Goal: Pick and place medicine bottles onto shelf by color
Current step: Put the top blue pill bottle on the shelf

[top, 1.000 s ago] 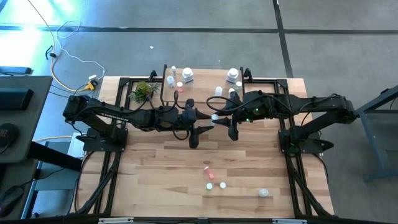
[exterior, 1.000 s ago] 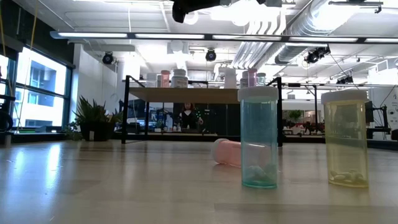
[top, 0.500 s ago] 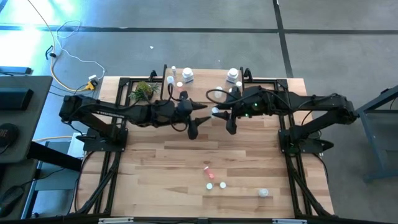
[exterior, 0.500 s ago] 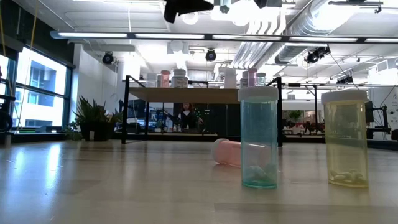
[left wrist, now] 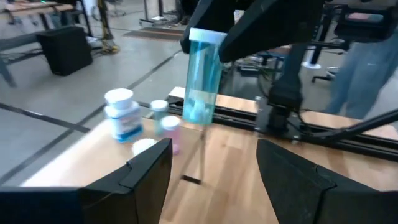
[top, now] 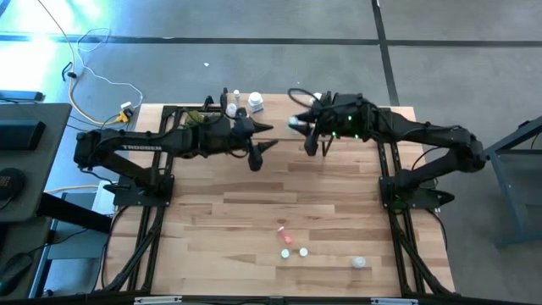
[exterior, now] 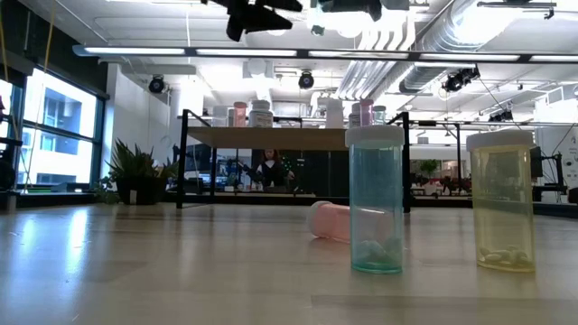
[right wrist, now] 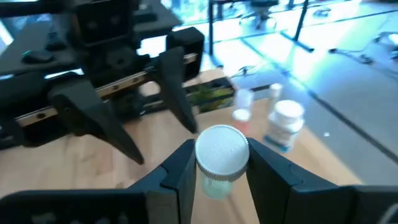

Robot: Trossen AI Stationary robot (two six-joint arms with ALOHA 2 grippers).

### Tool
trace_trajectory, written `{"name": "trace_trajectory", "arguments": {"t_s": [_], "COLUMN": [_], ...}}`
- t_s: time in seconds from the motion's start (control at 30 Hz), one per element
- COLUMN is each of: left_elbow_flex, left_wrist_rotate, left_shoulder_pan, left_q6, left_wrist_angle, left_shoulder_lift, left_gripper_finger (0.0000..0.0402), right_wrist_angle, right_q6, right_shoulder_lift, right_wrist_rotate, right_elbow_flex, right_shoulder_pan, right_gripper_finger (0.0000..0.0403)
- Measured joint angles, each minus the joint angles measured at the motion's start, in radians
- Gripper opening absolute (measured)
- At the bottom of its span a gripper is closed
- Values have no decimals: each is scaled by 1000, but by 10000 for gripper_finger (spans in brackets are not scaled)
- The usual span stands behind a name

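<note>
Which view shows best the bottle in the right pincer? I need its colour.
The left wrist view: the blue-tinted, white-capped bottle hangs there side-on. The right wrist view shows mainly its cap between the right pincer fingers; the high view only a pale speck.

Industrial lab or workshop, exposed ceiling ducts (exterior: 424, 41) and strip lighting, bare concrete floor (top: 254, 21) (seamed in large slabs), wooden table (top: 254, 212) on black metal framing, loose cables (top: 85, 59), tall windows (exterior: 50, 135)
</note>
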Motion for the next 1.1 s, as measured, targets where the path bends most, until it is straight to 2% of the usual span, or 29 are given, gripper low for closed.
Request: {"name": "trace_trajectory", "arguments": {"t_s": [0.1,0.4,0.6,0.83,1.1], "left_elbow_flex": [0,0,0,0,0], "left_wrist_rotate": [4,113,126,181,182], "left_shoulder_pan": [41,160,216,290,364], "left_q6": [15,42,110,147,173], "left_wrist_angle": [-6,-41,-44,-43,-43], "left_shoulder_lift": [-15,-35,-49,-71,-74], "left_gripper_finger": [225,225,225,225,225], "right_wrist_angle": [32,140,200,227,211], "right_q6": [-10,-50,-52,-52,-78], "right_shoulder_lift": [0,0,-1,-1,26], "right_wrist_rotate": [0,2,1,-10,-14], "right_elbow_flex": [0,0,0,0,44], "right_shoulder_pan": [-53,-207,-290,-350,-373], "right_gripper_finger": [110,110,110,110,110]}}
